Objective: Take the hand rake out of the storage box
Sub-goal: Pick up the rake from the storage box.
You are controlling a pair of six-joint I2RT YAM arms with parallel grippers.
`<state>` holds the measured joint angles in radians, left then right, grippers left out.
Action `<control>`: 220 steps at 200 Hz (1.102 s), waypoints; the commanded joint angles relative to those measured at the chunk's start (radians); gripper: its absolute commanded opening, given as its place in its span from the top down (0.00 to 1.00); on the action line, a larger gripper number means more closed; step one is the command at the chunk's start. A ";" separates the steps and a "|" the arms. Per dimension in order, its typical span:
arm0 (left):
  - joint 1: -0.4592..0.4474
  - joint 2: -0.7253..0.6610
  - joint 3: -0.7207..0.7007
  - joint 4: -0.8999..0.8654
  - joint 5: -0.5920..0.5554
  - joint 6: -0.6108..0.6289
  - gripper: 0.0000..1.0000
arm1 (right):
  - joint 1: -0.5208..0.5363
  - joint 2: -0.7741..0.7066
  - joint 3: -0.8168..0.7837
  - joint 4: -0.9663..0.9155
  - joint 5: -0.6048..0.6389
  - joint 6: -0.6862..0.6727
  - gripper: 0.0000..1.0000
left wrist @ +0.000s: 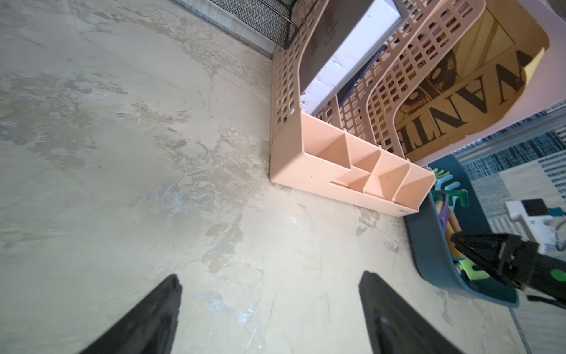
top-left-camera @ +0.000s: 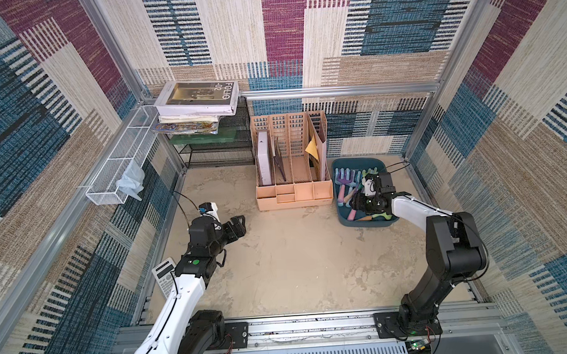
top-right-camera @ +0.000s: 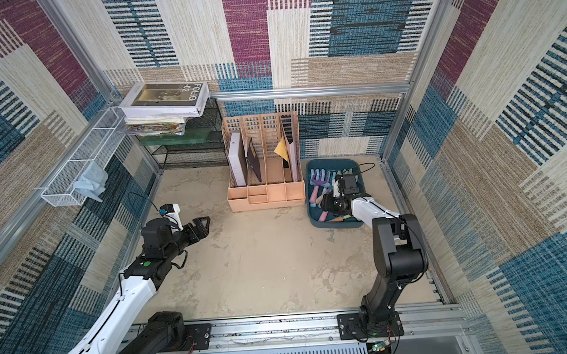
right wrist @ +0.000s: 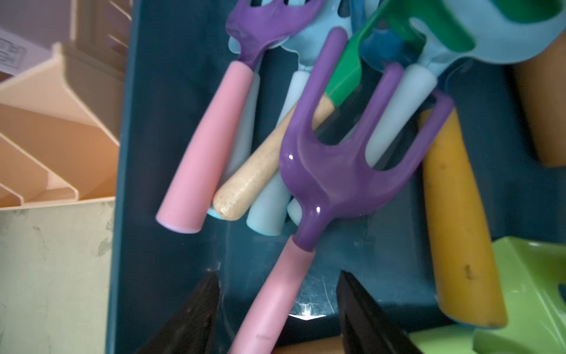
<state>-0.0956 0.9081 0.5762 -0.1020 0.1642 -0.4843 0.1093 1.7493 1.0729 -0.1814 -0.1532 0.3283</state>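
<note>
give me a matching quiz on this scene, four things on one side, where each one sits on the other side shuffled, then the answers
Things
1. storage box
2. file organiser
3. wire basket
4. calculator

Places
A. fixed along the left side rail, pale cloth in it
B. at the back wall, beside the black mesh shelf
C. on the table by the left arm, near the front
D. back right of the table, garden tools inside, right hand over them

Pairs: 1-D, 2-B, 3-A, 4-C
</note>
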 commanded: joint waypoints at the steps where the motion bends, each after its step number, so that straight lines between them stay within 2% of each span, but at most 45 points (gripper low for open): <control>1: -0.042 0.029 0.017 0.023 0.011 0.013 0.09 | 0.000 0.038 0.010 0.048 0.007 0.026 0.40; 41: -0.115 0.063 0.033 0.024 -0.008 0.018 0.11 | 0.002 0.086 0.016 0.049 0.011 0.040 0.44; 61: -0.135 0.073 0.038 0.023 -0.018 0.017 0.12 | 0.007 0.118 0.032 0.043 0.018 0.036 0.50; 87: -0.157 0.083 0.046 0.021 -0.023 0.016 0.14 | 0.002 0.112 0.035 0.039 0.021 0.040 0.66; 138: -0.191 0.106 0.075 0.017 0.014 0.013 0.18 | -0.013 0.013 0.019 0.027 -0.001 0.040 0.84; 163: -0.214 0.107 0.086 0.018 0.028 0.010 0.18 | -0.023 -0.036 0.005 0.033 -0.010 0.036 0.83; 186: -0.224 0.104 0.090 0.016 0.040 0.010 0.20 | -0.031 -0.047 0.005 0.035 -0.059 0.031 0.89; 220: -0.231 0.085 0.094 0.011 0.075 0.016 0.20 | -0.043 -0.143 -0.012 0.038 -0.054 0.031 0.91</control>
<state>-0.3225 1.0054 0.6613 -0.0994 0.2020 -0.4755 0.0753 1.6672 1.0691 -0.1669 -0.1886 0.3683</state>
